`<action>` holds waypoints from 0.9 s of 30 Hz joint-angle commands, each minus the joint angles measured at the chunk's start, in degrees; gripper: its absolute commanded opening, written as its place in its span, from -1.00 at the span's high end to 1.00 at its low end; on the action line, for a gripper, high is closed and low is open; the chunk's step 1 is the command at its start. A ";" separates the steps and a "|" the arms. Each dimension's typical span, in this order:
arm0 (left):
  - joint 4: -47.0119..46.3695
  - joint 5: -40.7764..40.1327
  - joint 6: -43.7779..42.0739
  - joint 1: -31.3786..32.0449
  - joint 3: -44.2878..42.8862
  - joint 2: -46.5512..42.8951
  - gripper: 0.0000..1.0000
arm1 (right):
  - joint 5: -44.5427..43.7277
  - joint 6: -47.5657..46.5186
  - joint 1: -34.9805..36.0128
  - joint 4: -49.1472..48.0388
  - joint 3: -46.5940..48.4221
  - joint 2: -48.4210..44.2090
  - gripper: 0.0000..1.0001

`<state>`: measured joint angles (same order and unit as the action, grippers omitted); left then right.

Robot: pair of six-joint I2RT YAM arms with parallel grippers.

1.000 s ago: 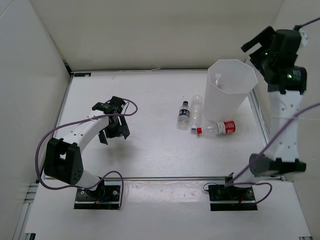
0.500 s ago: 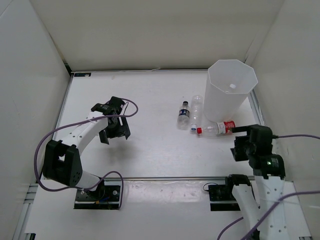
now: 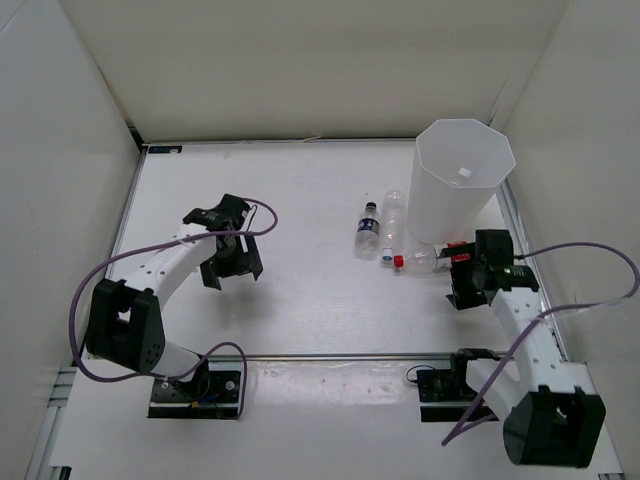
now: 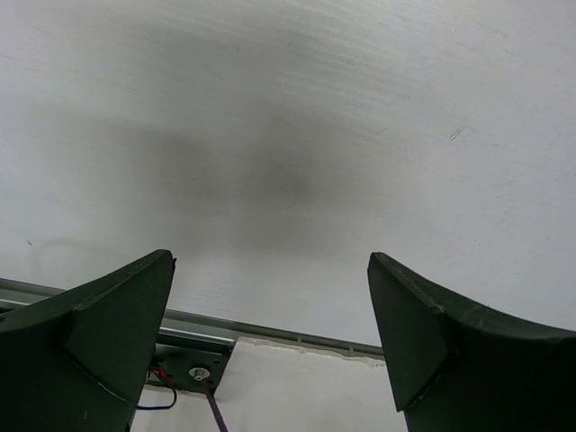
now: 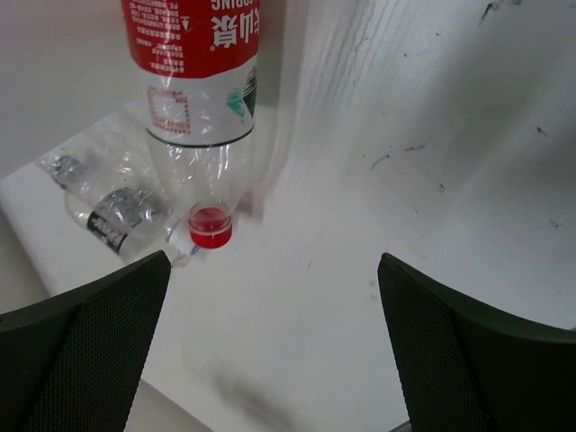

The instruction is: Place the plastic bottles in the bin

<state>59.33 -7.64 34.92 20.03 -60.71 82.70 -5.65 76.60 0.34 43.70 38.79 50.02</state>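
The tall white bin (image 3: 437, 205) stands at the back right; a small white spot (image 3: 465, 173) shows deep inside it. Three plastic bottles lie on the table left of its base: a dark-capped one with a blue label (image 3: 368, 228), a clear one (image 3: 393, 215) and a red-capped one with a red label (image 3: 425, 260). My right gripper (image 3: 455, 273) is open, low over the table just right of the red-label bottle (image 5: 193, 90), whose red cap (image 5: 210, 225) points away from it. The right gripper (image 5: 274, 342) holds nothing. My left gripper (image 3: 230, 272) (image 4: 270, 333) hangs open over bare table at the left.
White walls enclose the table on three sides. A metal rail (image 4: 270, 331) runs along the near edge, with the arm bases in front of it. A crumpled clear bottle (image 5: 108, 202) lies beside the red-capped one. Purple cables (image 3: 130, 260) loop around both arms.
My right arm has swung down from above the bin to the table beside the red-label bottle. The left arm has barely moved.
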 commanded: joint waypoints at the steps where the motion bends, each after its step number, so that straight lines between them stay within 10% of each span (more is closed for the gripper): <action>1: -0.36 0.96 -0.03 -0.08 1.46 -2.62 -1.00 | 0.55 -3.56 -0.34 -7.22 0.41 4.64 -1.00; 27: 2.28 0.87 1.03 -0.08 4.28 -3.68 -1.00 | 7.22 -6.99 -3.94 -17.25 9.55 33.30 -0.90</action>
<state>61.14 -6.83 35.46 20.03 -56.82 80.68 -0.21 70.28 -2.96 27.27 46.74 82.13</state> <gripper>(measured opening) 0.998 0.955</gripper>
